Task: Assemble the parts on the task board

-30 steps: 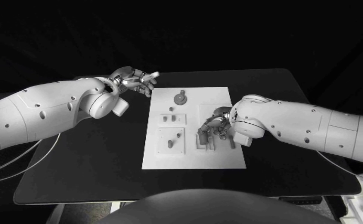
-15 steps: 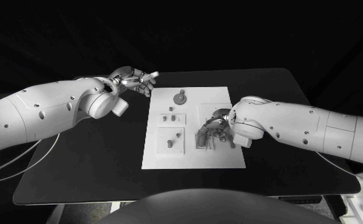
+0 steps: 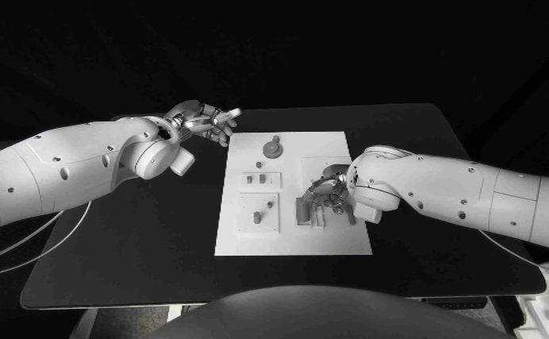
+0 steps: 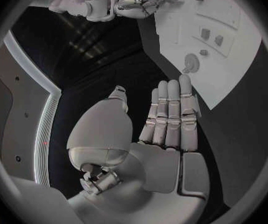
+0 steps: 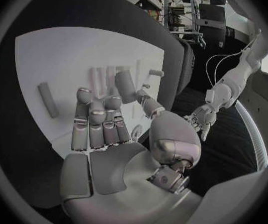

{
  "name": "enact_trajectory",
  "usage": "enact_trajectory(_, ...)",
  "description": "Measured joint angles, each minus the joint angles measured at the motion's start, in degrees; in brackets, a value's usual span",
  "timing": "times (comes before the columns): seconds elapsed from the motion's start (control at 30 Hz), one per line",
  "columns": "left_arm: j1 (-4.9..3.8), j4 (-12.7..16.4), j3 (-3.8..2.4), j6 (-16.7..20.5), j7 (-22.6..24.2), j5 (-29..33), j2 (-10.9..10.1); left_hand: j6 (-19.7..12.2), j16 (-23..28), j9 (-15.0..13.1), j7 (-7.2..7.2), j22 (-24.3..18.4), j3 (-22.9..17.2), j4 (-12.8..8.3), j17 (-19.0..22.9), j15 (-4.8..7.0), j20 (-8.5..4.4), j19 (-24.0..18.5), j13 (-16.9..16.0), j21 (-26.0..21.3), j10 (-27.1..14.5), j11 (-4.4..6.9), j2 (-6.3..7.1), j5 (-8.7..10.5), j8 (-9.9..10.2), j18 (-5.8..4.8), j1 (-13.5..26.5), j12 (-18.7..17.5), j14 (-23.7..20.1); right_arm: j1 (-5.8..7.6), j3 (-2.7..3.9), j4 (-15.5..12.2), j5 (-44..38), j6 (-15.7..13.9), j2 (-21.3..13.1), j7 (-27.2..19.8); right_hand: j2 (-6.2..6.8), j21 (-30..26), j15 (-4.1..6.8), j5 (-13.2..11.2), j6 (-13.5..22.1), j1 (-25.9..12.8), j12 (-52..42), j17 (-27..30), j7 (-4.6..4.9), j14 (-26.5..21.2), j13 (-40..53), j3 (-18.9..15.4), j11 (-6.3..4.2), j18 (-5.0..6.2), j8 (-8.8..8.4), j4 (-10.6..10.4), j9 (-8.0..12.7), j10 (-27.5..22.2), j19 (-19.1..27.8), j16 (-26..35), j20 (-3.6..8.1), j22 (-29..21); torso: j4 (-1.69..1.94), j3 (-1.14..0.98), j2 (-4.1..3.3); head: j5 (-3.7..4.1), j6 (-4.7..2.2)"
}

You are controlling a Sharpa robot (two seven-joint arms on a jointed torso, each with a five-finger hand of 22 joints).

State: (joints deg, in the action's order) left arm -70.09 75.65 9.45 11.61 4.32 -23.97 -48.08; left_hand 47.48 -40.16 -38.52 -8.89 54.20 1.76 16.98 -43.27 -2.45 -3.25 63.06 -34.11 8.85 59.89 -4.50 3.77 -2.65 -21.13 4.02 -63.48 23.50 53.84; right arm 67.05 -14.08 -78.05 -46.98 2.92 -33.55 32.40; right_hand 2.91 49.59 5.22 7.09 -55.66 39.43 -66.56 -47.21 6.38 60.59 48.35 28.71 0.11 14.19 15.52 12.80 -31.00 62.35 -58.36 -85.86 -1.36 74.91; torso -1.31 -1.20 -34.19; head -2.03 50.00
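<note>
The fingers [image 5: 96, 122] of our right hand [image 3: 326, 194] are curled and a little apart, reaching down over the right side of the task board [image 3: 294, 240], and we cannot tell if the thumb and a finger are pinching a small peg [image 5: 125, 86] there or only touching it. The fingers [image 4: 171, 114] of our left hand [image 3: 204, 124] are flat and side by side, holding nothing, and they hover over the dark worktop [image 3: 137, 236] just beside the far left corner of the board. The board is a flat white plate lying in the middle of the worktop. The parts on it look small, hard and smooth, so we think they are light and stiff and could slip or roll away. A round part [image 3: 272, 148] like a little wheel sits near the far end. Short pegs [image 3: 258, 217] stand in two square blocks on the left side. A long thin bar [image 5: 48, 100] lies flat, apart from the others. We think it is best to pinch each peg around its middle, from two sides, and to pick up the round part by its edge.
</note>
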Motion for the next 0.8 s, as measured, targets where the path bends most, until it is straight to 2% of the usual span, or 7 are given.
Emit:
enact_trajectory(0.5,0.00,0.02,0.00,0.00,-0.14,-0.03,-0.01,0.00,-0.20,0.05,0.00,0.01,0.00,0.00,0.00,0.00,0.00,0.00,0.00,0.00,0.00,0.00,0.00,0.00,0.00,-0.06,0.00,0.00,0.00,-0.12,-0.07,-0.47,-1.82,-0.29,-0.27,-0.23,0.00,0.00,0.07,0.00,0.01,0.00,0.00,0.00,-0.02,-0.29,0.12,0.16,0.00,0.00,0.00,-0.16,0.00,0.00,0.00,0.00,0.00,0.00,0.02,0.01,0.01,-0.02,0.01)
enact_trajectory(0.8,0.00,-0.02,0.00,-0.01,-0.17,-0.06,-0.01,0.00,-0.20,0.05,0.00,0.01,0.00,0.00,0.00,0.00,0.00,0.00,0.00,0.00,0.00,0.00,0.00,0.00,0.00,0.03,0.00,0.00,0.00,-0.13,-0.06,-2.46,-4.63,-2.40,-2.21,-1.19,0.94,0.00,0.04,0.00,0.09,0.94,0.00,-0.01,-0.11,-0.32,0.12,0.42,0.00,0.00,0.00,0.11,-0.01,0.00,0.00,0.00,0.00,0.00,0.01,0.01,0.02,-0.03,0.01)
